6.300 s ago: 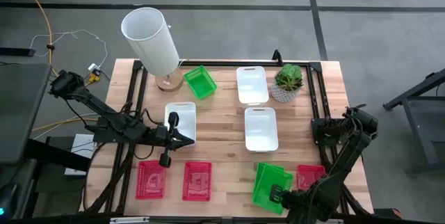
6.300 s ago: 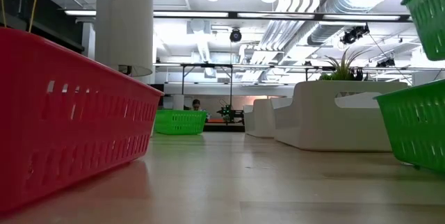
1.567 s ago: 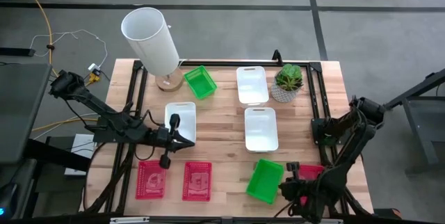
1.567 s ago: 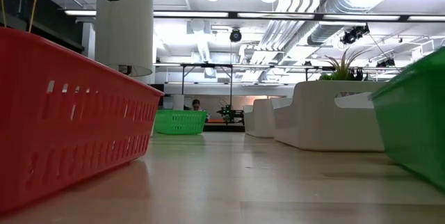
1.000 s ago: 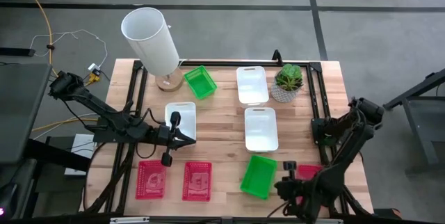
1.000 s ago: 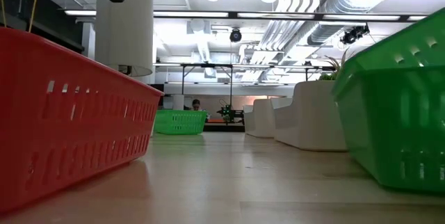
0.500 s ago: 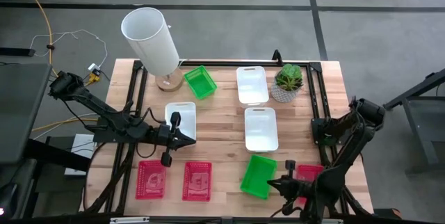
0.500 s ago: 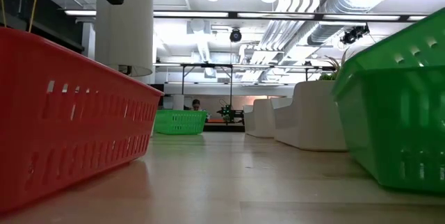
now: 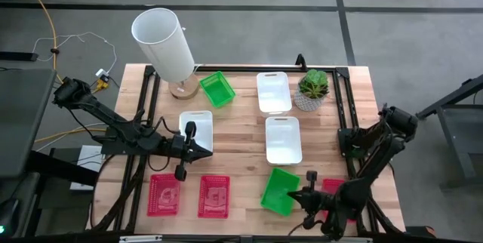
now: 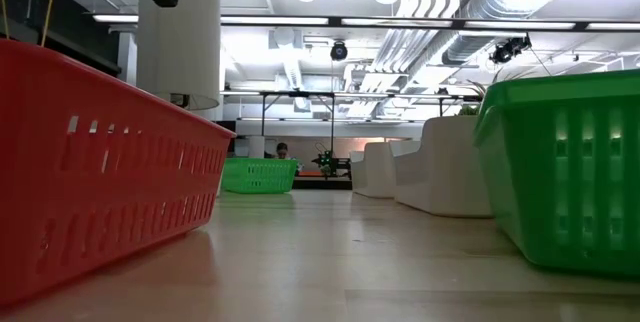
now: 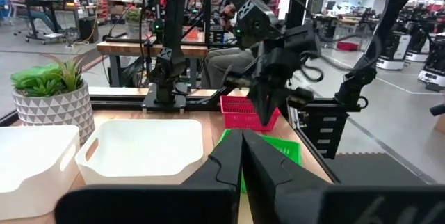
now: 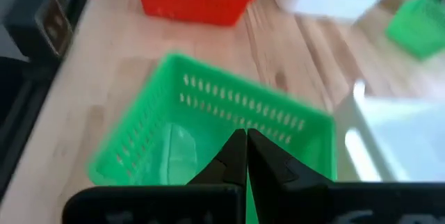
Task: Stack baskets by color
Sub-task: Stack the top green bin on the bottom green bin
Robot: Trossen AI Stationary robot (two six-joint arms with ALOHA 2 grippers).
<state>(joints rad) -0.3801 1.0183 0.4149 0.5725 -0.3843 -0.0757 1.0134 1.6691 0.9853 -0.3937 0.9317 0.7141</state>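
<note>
L gripper (image 9: pixel 198 150) is hovering over the near end of a white basket (image 9: pixel 197 124) at table's (image 9: pixel 241 133) left-centre, jaws closed, holding nothing. Two red baskets (image 9: pixel 189 195) are sitting side by side near the front edge. A lone green basket (image 9: pixel 217 89) is lying by the tall white cylinder (image 9: pixel 164 44); two more white baskets (image 9: pixel 278 115) are sitting centre-right. R gripper (image 9: pixel 299 195) is hanging at the front right w/ jaws closed, empty, just beside the nested green baskets (image 9: pixel 280 191); another red basket (image 9: pixel 336 190) is lying beyond it.

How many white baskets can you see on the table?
3. One white basket sits at the far edge beside the plant, one just nearer than it, and one by the left gripper.
</note>
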